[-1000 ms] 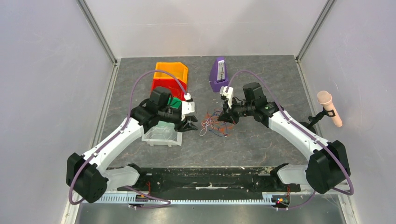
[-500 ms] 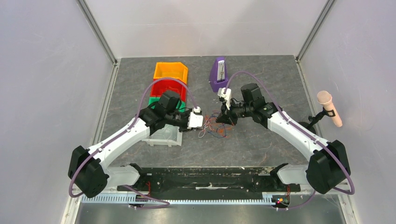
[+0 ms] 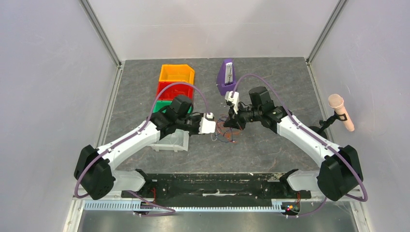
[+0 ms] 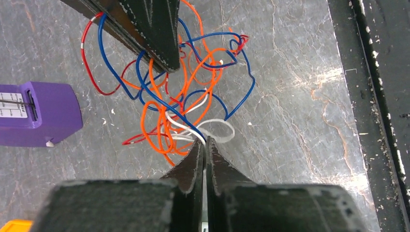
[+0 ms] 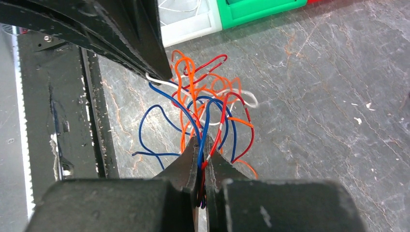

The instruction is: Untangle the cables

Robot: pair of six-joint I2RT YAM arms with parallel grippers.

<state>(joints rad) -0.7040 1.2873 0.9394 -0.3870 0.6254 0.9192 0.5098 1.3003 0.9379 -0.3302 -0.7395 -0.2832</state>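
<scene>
The cables [image 3: 225, 130] are a loose tangle of orange, blue, red and white wires hanging over the grey table between the two arms. My left gripper [image 3: 214, 133] is at the tangle's left side. In the left wrist view it [image 4: 204, 143] is shut on a white cable at its tips, with a blue strand running alongside. My right gripper [image 3: 228, 123] is at the tangle's far right side. In its wrist view it [image 5: 201, 141] is shut on a blue and a red cable of the tangle [image 5: 208, 101]. The wires [image 4: 188, 92] stretch between the two grippers.
A purple box [image 3: 226, 76] stands behind the tangle. Orange [image 3: 177, 73], red [image 3: 167, 89] and green [image 3: 162, 105] bins and a clear bin [image 3: 171, 140] sit to the left, partly under the left arm. A microphone [image 3: 341, 112] stands at the right. A black rail [image 3: 208, 183] lines the near edge.
My left arm has moved a little right at the tangle and its gripper has closed on a white cable. The right gripper stayed shut on its strands, shifting slightly left.
</scene>
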